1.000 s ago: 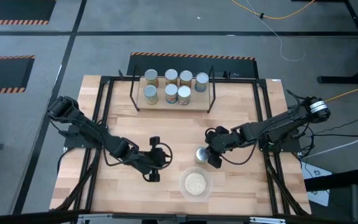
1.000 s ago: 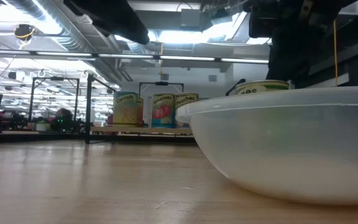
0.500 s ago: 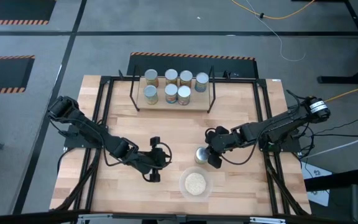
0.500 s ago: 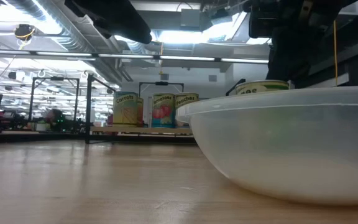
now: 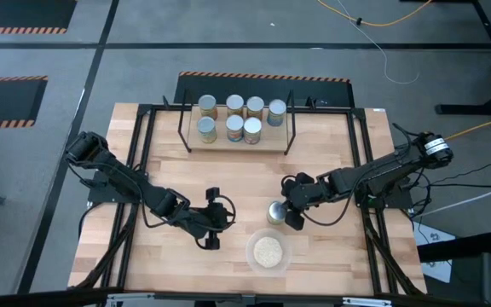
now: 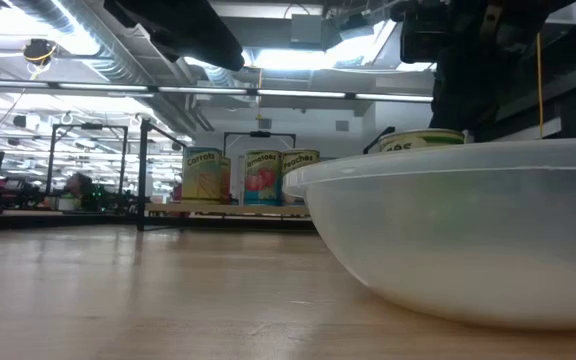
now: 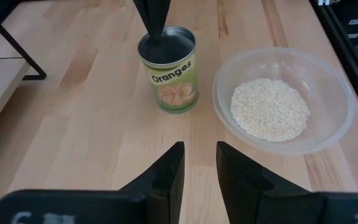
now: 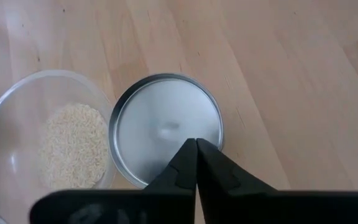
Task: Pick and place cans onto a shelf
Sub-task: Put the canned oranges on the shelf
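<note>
My right pincer (image 8: 196, 152) is closed, tips together over the silver lid of the small yellow-green "Oranges" can (image 7: 169, 71), gripping nothing. The can stands upright on the light-wood counter (image 5: 228, 170), just beside the clear plastic bowl of pale grains (image 5: 268, 251). Left pincer (image 7: 196, 168) waits nearby, slightly parted, empty. Black-framed wooden shelf (image 5: 275, 139) holds seven cans; a front slot looks free for this one.

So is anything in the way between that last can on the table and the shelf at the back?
Nothing visible. The Oranges can stands beside the bowl of grains, and bare tabletop runs from it to the shelf. The right gripper, shut, is right at the can's top.
</note>
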Robot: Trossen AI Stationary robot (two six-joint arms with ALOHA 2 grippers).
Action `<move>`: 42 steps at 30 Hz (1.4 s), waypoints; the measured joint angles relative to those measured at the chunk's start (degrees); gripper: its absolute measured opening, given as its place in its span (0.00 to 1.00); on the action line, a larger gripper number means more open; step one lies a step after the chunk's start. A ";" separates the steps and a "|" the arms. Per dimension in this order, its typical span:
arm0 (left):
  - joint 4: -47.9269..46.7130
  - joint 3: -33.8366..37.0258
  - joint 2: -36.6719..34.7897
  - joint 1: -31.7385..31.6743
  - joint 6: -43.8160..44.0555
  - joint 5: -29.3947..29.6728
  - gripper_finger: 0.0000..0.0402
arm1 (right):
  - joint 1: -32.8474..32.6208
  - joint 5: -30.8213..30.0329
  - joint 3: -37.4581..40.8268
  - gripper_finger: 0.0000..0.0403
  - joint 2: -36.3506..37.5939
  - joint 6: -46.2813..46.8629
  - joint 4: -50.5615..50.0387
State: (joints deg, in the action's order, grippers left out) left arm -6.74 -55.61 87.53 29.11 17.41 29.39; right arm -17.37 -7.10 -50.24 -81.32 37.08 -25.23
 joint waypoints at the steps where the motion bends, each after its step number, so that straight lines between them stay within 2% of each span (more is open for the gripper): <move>1: -0.02 0.00 0.00 0.00 0.00 0.00 0.21 | 0.00 -0.30 0.00 0.01 0.00 -0.06 -0.02; 8: -0.02 0.02 0.00 0.01 -0.02 0.00 0.21 | 0.00 -2.76 0.00 0.02 0.00 -0.09 -0.02; 15: -0.04 0.02 0.00 -0.01 -0.02 0.04 0.21 | 0.18 -8.87 0.00 0.01 0.00 -3.08 0.05; 20: -0.04 0.02 0.00 0.01 -0.02 0.07 0.21 | 2.08 -8.92 0.00 0.02 0.00 -6.48 0.24; 32: -0.04 0.04 0.00 0.01 -0.04 0.13 0.21 | 8.88 -8.81 0.00 0.02 0.00 -21.13 4.88; 35: -0.04 0.04 0.00 0.00 -0.04 0.17 0.21 | 10.09 -7.10 -0.02 0.02 0.00 -22.10 6.60; 42: -0.04 0.04 0.00 -0.01 -0.02 0.22 0.21 | 9.70 3.00 -5.28 0.02 0.02 -25.65 6.67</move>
State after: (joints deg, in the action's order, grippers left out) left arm -6.79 -55.57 87.53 29.10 17.39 29.61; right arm -7.66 -4.10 -55.51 -81.30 11.43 -18.57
